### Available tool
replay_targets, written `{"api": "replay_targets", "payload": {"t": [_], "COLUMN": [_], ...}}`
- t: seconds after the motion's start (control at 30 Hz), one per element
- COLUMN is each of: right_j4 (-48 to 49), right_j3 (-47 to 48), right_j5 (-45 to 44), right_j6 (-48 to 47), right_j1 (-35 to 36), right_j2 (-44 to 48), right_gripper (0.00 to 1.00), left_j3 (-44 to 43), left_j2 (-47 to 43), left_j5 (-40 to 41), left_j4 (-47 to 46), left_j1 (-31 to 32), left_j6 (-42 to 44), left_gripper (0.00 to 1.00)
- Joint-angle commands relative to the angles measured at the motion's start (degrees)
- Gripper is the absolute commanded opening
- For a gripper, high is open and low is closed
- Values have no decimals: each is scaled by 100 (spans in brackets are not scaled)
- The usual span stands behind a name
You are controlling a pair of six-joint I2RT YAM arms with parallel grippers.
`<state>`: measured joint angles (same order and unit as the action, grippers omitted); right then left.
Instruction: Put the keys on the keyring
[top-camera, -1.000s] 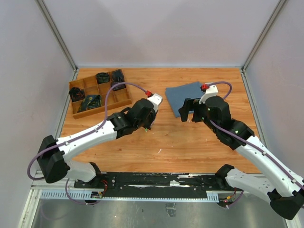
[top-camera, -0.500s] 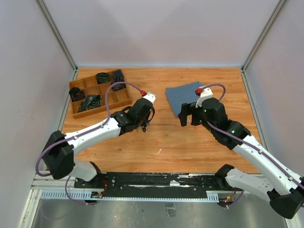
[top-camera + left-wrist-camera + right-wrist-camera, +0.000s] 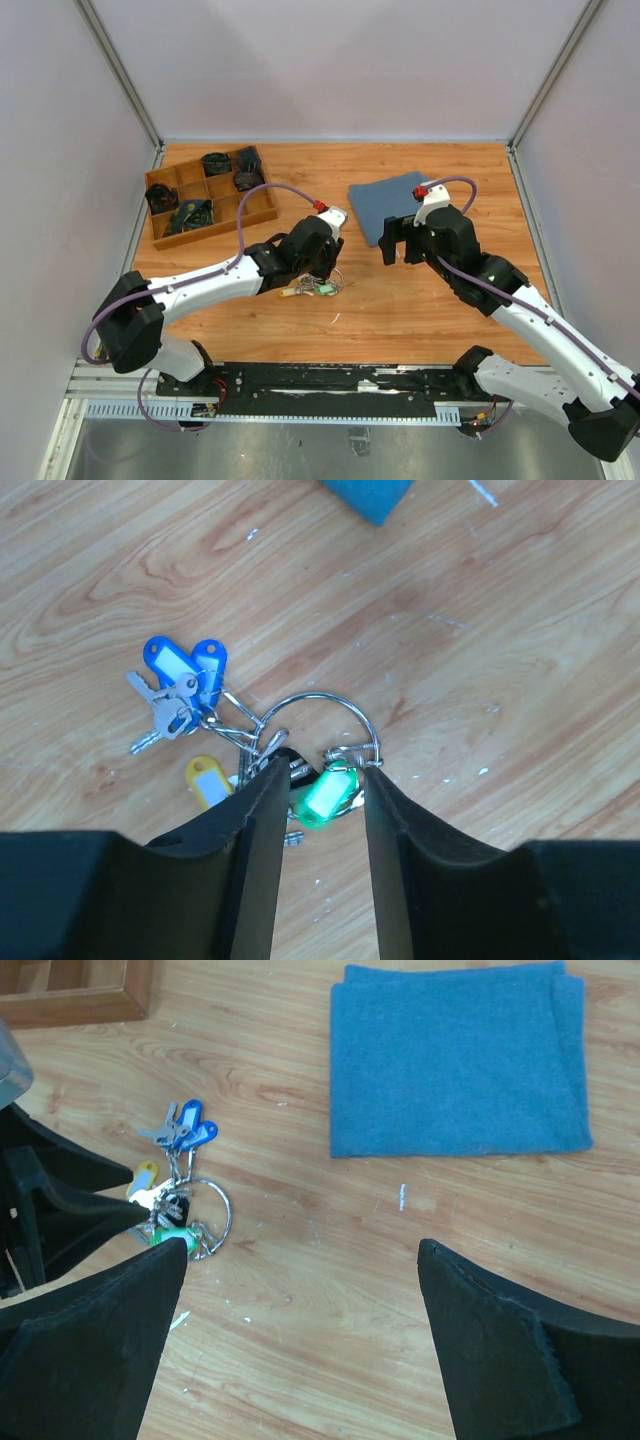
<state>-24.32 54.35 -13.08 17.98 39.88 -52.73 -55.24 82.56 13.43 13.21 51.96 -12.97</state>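
The keyring (image 3: pixel 345 708), a thin silver wire ring, lies flat on the wooden table with its bunch. The two blue-headed keys (image 3: pixel 185 670) lie at its left and seem linked to it through small rings. A yellow tag (image 3: pixel 204 780) and a green tag (image 3: pixel 325 795) lie by it. My left gripper (image 3: pixel 322 770) is open just above the ring, with the green tag below its jaws. In the top view the bunch (image 3: pixel 312 287) lies under my left gripper (image 3: pixel 318 270). My right gripper (image 3: pixel 300 1260) is open and empty, to the right of the keyring (image 3: pixel 222 1210).
A folded blue cloth (image 3: pixel 385 205) lies at the back centre, also in the right wrist view (image 3: pixel 455 1055). A wooden compartment tray (image 3: pixel 260 208) with dark items stands at the back left. Bare wood lies between the two grippers.
My left gripper has moved right and toward the near edge. The keyring bunch, unseen before, now lies on the table under it. The right arm has barely moved.
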Motion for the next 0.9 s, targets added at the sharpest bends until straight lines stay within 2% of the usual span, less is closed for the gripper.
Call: {"api": "replay_targets", "payload": {"t": [0.0,0.13,0.27,0.4,0.63,0.87], "right_j4": [173,562,267,379,501,740], "right_j3": [-129,-275,-24,-48,-201,-847], "right_j5": [-531,-488,-416,-656,-1173,-1963], "right_j6": [-339,-974,-1543,-1771,-2051,-1960], "right_j1": [81,79,79,73,78,75], "right_j2": [282,736,1043,1565,2502,3409], "right_gripper": [98,98,98,98,99,98], "left_j3": [43,-14,-13,-13,251,1057], "left_j2": [-300,-746,-1512,-2293,-3667,-4819], "left_j5": [-268,-217,-116,531,1591,2304], "left_j4": [-398,-347,-346,-285,-241,-421], "left_j1": [18,-193,-628,-846,-855,-855], "left_j6": [-50,-70,-122,-66,-46,-197], "left_gripper": [44,52,64,78,97,100]}}
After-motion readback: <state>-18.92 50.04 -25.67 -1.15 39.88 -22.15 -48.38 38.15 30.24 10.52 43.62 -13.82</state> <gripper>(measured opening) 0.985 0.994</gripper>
